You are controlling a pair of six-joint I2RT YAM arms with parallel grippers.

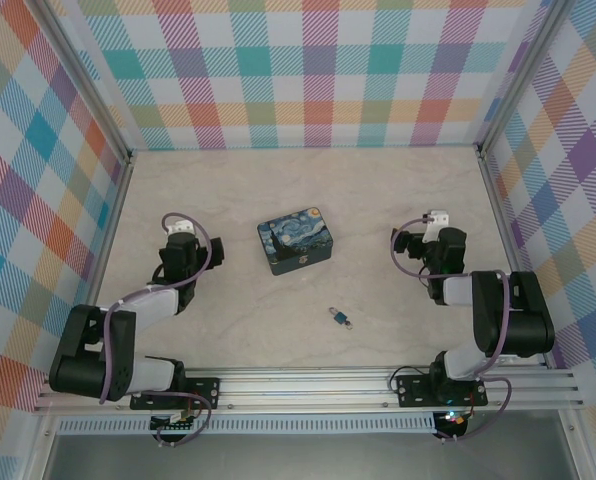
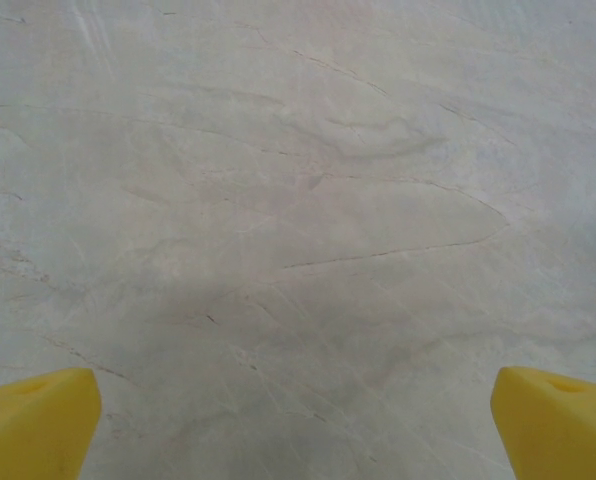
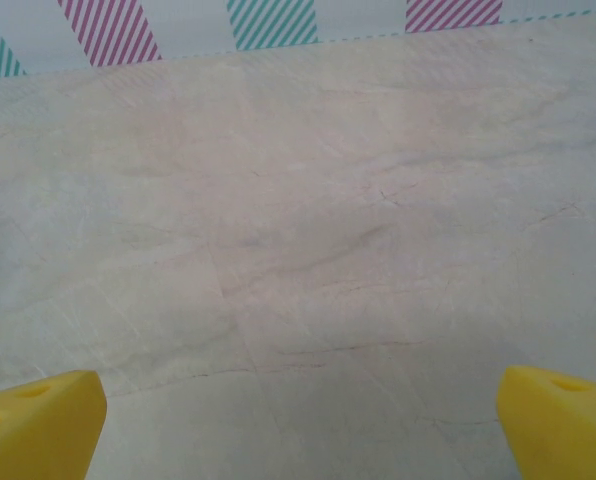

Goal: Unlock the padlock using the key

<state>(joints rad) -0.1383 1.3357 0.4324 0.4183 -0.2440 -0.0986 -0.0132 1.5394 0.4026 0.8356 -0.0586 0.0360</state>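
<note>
Yellow fingertips (image 2: 33, 425) of your left gripper (image 2: 298, 430) are sitting at the two bottom corners of its wrist view. They are spread wide and released, gripping nothing, with bare marbled table (image 2: 298, 200) lying between them. Your right gripper (image 3: 298, 430) is showing the same: yellow tips far apart, nothing held, and a strip of checked wall (image 3: 278, 20) running along the top.

From above, your left arm (image 1: 148, 305) and right arm (image 1: 488, 310) are reaching forward from the front rail (image 1: 308, 385) over the sides of the table. Between them, toward the middle of the table, a dark-blue tin (image 1: 295, 240) with a swirling night-sky print is lying flat.

The padlock (image 1: 338, 317), tiny and blue, is lying on the open table nearer you than the tin and a little to its right, well apart from both grippers. The key (image 1: 348, 324) is appearing as a thin dark sliver at the padlock's lower right. It is too small to tell whether it is touching the lock.
</note>
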